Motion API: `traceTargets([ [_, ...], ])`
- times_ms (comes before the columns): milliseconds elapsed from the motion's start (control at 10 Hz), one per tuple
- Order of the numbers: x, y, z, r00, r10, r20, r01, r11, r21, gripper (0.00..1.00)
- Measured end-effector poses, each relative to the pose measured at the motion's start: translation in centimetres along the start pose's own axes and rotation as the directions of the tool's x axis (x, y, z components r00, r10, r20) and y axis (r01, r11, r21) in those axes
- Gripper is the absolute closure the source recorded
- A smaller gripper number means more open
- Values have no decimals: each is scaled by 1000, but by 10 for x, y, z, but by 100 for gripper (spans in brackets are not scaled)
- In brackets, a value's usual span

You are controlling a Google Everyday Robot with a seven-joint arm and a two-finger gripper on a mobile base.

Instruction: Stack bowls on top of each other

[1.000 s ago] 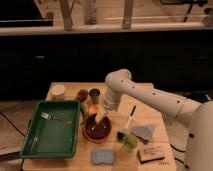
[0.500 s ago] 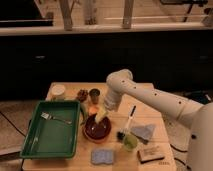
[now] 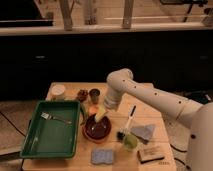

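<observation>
A green tray [image 3: 35,145] fills the left side of the surface [image 3: 150,107] and holds a fork [image 3: 54,118]. A white cup [image 3: 57,91] stands at the far-left corner, and a dark metal cup [image 3: 94,94] stands further right along the far edge. Just right of the tray sits the dark reddish-brown bowl [image 3: 97,129], with the orange bowl [image 3: 93,107] showing just behind it. The tool [image 3: 101,114] hangs over the dark bowl's far rim; whether it is clenched or released cannot be told. A yellow-green cup [image 3: 130,142] stands near the front edge. The block [image 3: 150,154] at the front-right corner has marks too blurred to read.
</observation>
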Motion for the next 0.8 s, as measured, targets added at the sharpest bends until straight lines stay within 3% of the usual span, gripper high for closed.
traceTargets([
  [800, 3, 2, -1, 1000, 1, -7, -1, 1000, 9, 20],
])
